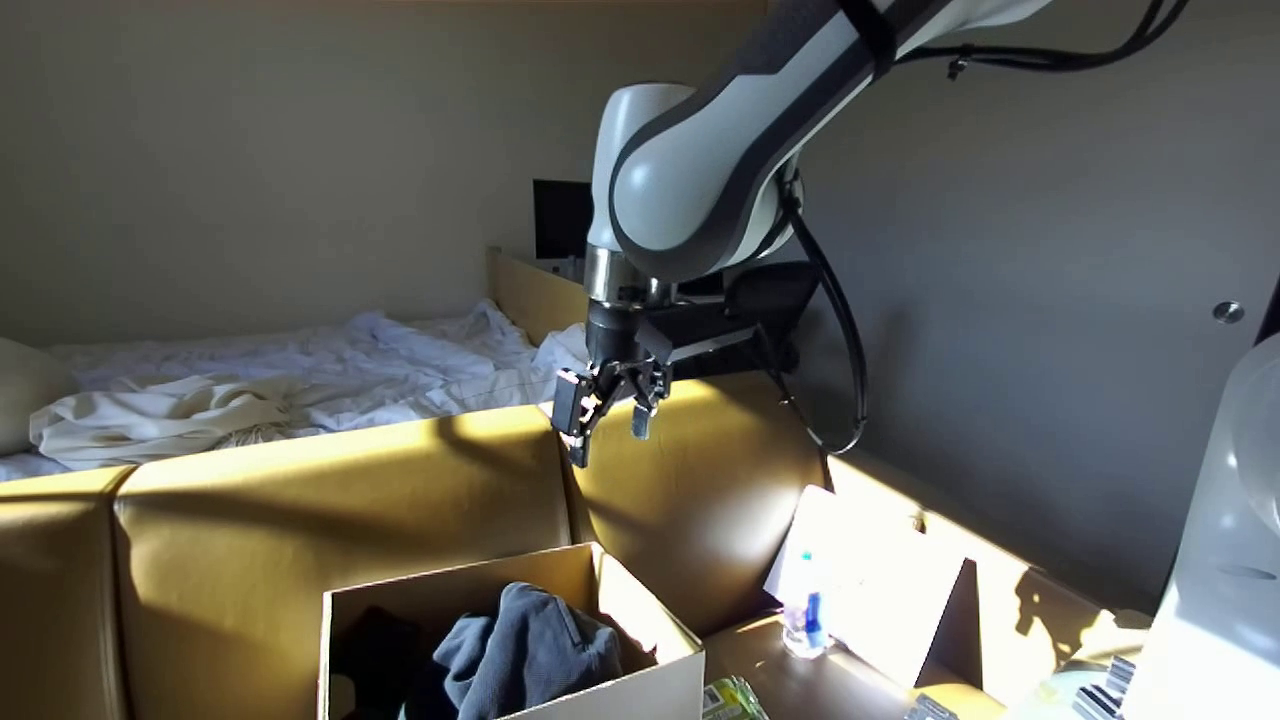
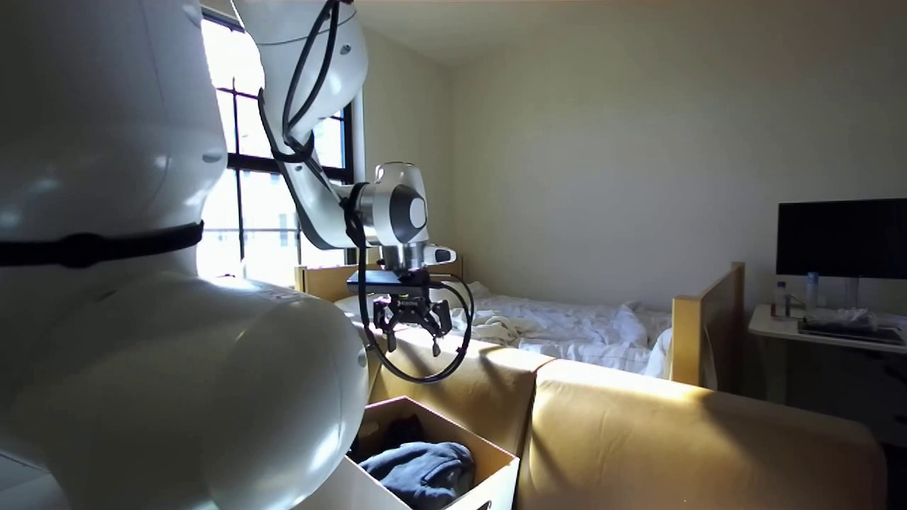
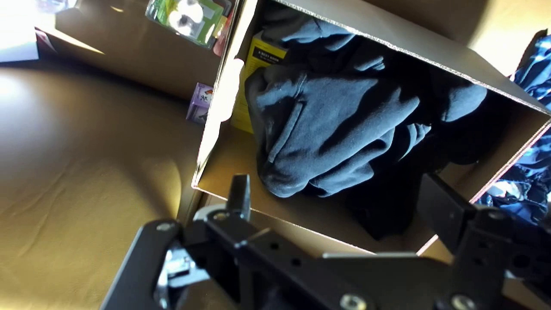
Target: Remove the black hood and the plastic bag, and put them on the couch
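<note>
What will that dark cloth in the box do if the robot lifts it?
The dark cloth will probably flop and sag, since it lies in loose folds. It might drag on the box, whose walls stand around it.

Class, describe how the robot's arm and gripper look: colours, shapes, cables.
The arm is white and dark grey, smooth and rounded, with a silver ring, black straps and looping black cables. The gripper is mostly black, jointed, with flat, blocky fingers.

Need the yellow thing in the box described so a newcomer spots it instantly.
By the tan couch's backrest is an open box. In the wrist view, at the bright wall nearest the purple pack, a yellow item shows, partly hidden by dark clothing. Its yellow face and black label set it apart from that fabric.
</note>
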You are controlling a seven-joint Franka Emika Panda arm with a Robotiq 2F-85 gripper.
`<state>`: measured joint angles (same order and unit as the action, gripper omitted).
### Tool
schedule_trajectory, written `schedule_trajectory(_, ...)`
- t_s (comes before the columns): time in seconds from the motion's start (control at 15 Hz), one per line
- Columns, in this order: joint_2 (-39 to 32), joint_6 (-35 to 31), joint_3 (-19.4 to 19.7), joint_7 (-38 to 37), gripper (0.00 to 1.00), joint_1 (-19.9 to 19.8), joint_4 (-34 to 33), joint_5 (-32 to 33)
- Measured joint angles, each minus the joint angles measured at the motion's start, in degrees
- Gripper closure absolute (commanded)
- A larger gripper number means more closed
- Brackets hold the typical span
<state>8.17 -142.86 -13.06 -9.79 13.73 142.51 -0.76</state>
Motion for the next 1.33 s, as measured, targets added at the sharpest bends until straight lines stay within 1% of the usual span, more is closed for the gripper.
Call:
schedule_trajectory(0.13, -6.1, -1.5, -0.2, -1.8, 0.0, -0.7, -4.3, 3.4)
schedule_trajectory(0.2, -9.8, -1.6, 0.0, -1.9, 0.0, -1.0, -6.6, 3.9)
schedule_trajectory(0.47, -24.8, -1.9, 1.6, -1.9, 0.0, -0.8, -16.3, 4.2)
schedule_trajectory(0.6, -31.5, -2.2, 1.9, -1.9, 0.0, -0.6, -20.1, 4.0)
schedule_trajectory(0.8, -40.2, -6.4, 2.8, -2.1, 0.0, 0.7, -23.2, 3.9)
schedule_trajectory(0.93, -45.0, -10.4, 3.6, -2.6, 0.0, 2.0, -24.5, 3.5)
schedule_trajectory(1.2, -51.4, -18.8, 3.8, -2.8, 0.0, 2.8, -26.4, 1.2)
schedule_trajectory(1.33, -53.8, -23.4, 5.1, -3.7, 0.0, 4.0, -27.0, 0.8)
